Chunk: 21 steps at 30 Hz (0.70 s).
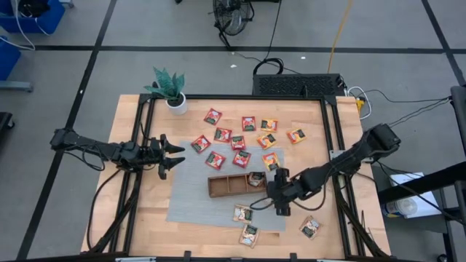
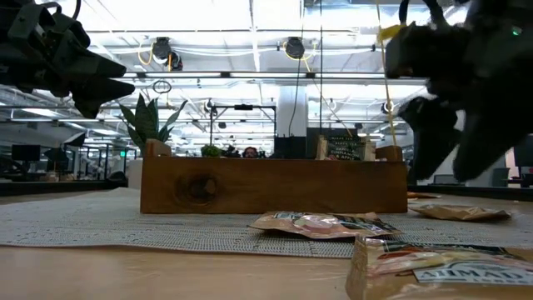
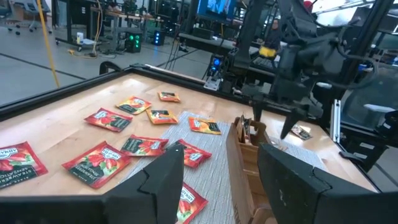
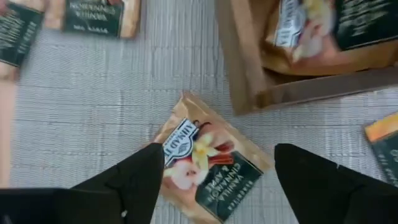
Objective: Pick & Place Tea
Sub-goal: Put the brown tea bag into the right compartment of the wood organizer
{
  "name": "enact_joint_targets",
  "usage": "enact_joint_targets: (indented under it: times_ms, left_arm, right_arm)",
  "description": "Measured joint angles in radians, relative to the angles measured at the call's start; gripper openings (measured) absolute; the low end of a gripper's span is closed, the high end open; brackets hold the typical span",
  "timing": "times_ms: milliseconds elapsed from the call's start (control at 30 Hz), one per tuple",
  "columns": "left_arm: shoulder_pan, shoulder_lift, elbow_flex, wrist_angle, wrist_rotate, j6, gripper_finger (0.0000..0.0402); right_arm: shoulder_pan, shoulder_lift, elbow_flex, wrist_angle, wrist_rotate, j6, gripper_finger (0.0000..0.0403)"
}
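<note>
Brown wooden three-compartment tray (image 1: pixel 227 186) on grey mat: one end compartment holding tea sachets (image 1: pixel 255 179). Right tool (image 1: pixel 279 196) open beside that end, over a dark green-and-tan sachet (image 4: pixel 202 168). Left tool (image 1: pixel 172 155) open, well apart.

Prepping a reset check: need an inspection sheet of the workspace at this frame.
Surface: wooden table with a grey mat in the middle.
Job's things: wooden tray on the mat, sachets in its right compartment; red tea sachets and orange ones spread behind it; one sachet on the mat under the right hand.
Clutter: potted plant at the far left corner.
Grippers: left hand open, hovering left of the mat; right hand open, empty, beside the tray's right end.
Cables: black cables along the left frame.
Surroundings: taped floor, lab equipment beyond the table.
</note>
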<state>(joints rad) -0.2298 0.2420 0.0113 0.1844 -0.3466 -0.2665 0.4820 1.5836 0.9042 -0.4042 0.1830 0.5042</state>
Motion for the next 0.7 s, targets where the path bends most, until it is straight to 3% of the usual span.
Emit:
enact_joint_targets:
  times_ms: [333,533,700]
  left_arm:
    - [0.0,0.0,0.0,0.0,0.0,0.0,0.0205]
    - [0.0,0.0,0.0,0.0,0.0,0.0,0.0205]
    - [0.0,0.0,0.0,0.0,0.0,0.0,0.0205]
  right_arm:
    - [0.002,0.133,0.01,0.037,-0.039,-0.003,0.027]
    - [0.002,0.16,0.009,-0.03,-0.057,0.012,0.0265]
    - [0.003,0.153,0.007,-0.051,-0.06,0.033,0.0222]
